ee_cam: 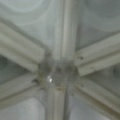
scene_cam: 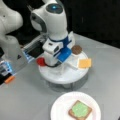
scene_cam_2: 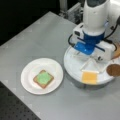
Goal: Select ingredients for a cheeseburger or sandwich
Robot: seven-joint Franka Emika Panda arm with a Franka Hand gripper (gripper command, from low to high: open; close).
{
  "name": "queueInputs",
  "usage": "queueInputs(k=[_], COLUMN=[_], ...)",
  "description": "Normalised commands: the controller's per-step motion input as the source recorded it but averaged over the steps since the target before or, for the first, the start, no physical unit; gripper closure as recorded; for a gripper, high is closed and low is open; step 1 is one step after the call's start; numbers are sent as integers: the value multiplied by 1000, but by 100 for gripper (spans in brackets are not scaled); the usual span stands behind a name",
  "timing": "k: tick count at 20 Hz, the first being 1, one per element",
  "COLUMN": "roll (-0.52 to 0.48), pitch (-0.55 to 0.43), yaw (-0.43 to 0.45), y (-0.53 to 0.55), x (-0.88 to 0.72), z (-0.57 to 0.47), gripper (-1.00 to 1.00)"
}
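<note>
Grey table (scene_cam_2: 37, 40), arm upright over white tray (scene_cam: 62, 75), end effector (scene_cam: 55, 63) low (grip unclear)

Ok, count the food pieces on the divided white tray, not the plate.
4 show: a red disc at a front view's left, a brown patty and a yellow cheese square at its right, and a bread slice at the other front view's right edge. The arm may hide more.

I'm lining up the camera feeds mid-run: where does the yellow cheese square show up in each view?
Front view: the cheese square lies on the round divided tray's right side, beside the brown patty.
Front view: the cheese square lies at the tray's near rim, left of the patty.
Wrist view: not in it; only the tray's dividers show.
Shared landmark: the white plate holding toast topped with a green disc.
</note>
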Motion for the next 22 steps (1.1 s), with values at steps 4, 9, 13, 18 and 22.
queueInputs(k=[4,9,13,18,22], roll=[-78,-65,-52,-41,-60], pitch=[-203,-199,-187,-183,-160], yaw=[98,83,83,113,182], y=[89,59,8,15,53], x=[-148,-173,-196,-208,-289], z=[-162,-195,-186,-194,-229], gripper=[-100,-100,-100,-100,-100])
